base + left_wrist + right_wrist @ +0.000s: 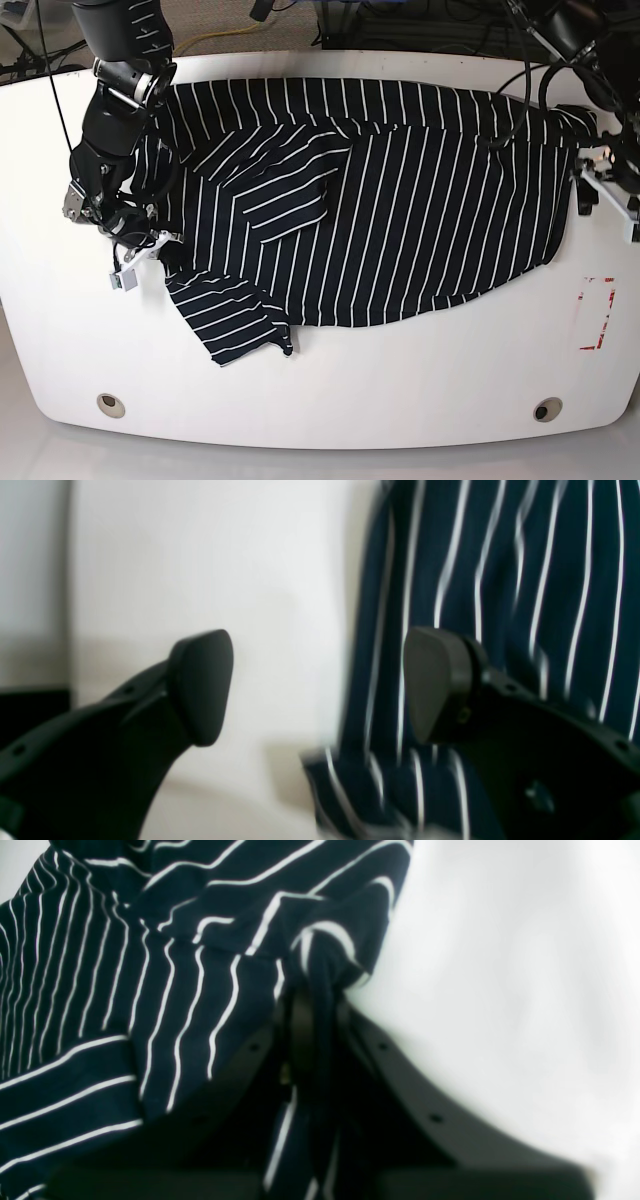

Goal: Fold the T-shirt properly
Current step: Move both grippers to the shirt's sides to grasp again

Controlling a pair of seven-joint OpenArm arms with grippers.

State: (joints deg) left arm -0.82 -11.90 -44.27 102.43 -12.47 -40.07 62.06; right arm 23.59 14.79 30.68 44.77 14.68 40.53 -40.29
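Two arms work over a white table (330, 400) on which the T-shirt (400, 210) lies spread across the upper and middle part of the base view, dark navy with thin white stripes. One sleeve (232, 322) sticks out toward the lower left of the frame, and part of the cloth is folded over near the upper left. The right gripper (312, 1015), at the left edge of the base view, is clamped together on a bunched fold of the T-shirt's edge; in the right wrist view the striped cloth runs between its fingers. The left gripper (320, 685), at the right edge of the base view, stands with its jaws wide apart, holding nothing, one finger (202, 685) over bare table, the other over the shirt's edge.
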